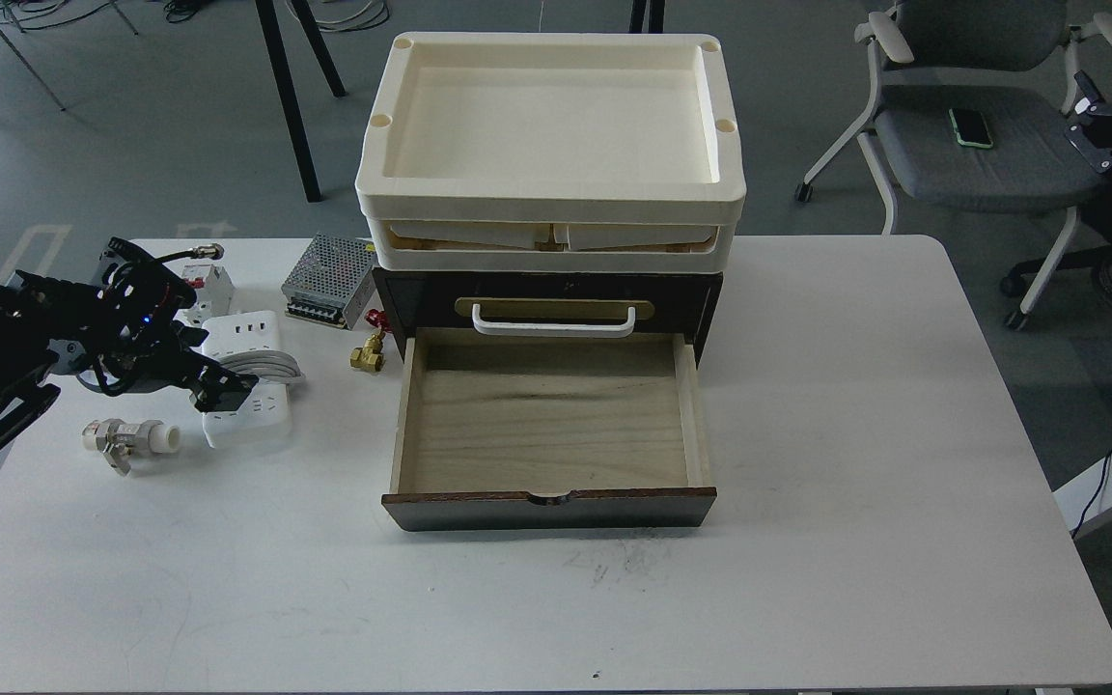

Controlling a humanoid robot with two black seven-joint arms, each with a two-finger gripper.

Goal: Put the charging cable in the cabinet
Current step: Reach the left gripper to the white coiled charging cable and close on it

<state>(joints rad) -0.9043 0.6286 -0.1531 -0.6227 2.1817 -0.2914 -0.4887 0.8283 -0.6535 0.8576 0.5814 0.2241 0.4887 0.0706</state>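
While left tool (213, 386) hovers over the charging cable (245, 376), left of the cabinet (546, 290) on the desk (855, 434), finger spread can't be told. Risks: loose cord coil snagging or slipping, strip clipping open drawer (546, 425) wall.

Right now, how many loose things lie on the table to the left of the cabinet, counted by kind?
Power strip with cord: 1
Circuit breaker: 1
Metal power supply box: 1
Brass valve: 1
White plastic valve: 1
Total: 5
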